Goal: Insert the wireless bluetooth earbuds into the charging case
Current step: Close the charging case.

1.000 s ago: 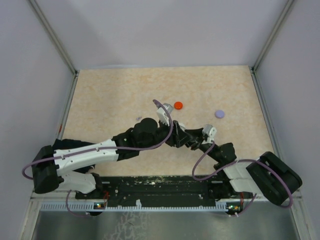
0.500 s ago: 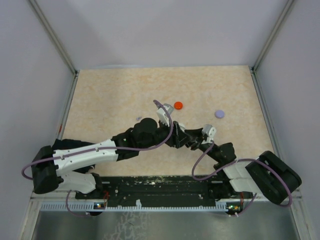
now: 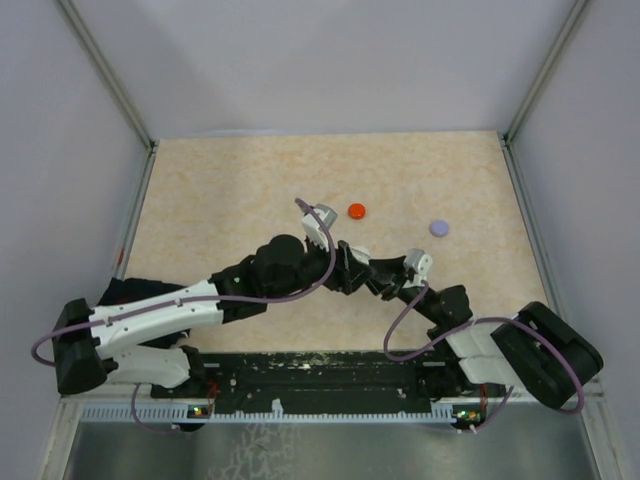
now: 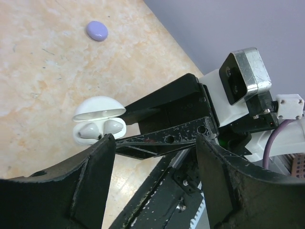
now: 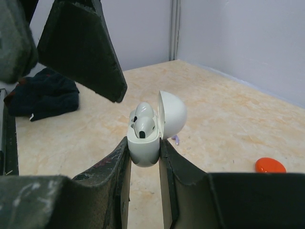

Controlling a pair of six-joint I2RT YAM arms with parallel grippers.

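My right gripper (image 5: 144, 145) is shut on a white charging case (image 5: 144, 151), held upright above the table with its lid (image 5: 172, 113) open. Two white earbuds (image 5: 143, 120) sit in its sockets. The case also shows in the left wrist view (image 4: 99, 130). My left gripper (image 4: 152, 143) is open and empty, its fingers (image 5: 81, 45) just above and left of the case. A greyish-purple earbud (image 5: 176, 140) lies on the table behind the case. In the top view both grippers (image 3: 350, 270) meet at the table's middle and partly hide the case.
A red disc (image 3: 357, 211) lies beyond the grippers and a purple disc (image 3: 439, 228) to its right; the purple disc also shows in the left wrist view (image 4: 96, 30). The red disc shows at the right wrist view's edge (image 5: 270, 165). Grey walls enclose the beige table (image 3: 220, 190).
My left arm has drawn back a little to the left, away from the case. My right gripper has kept the case still.
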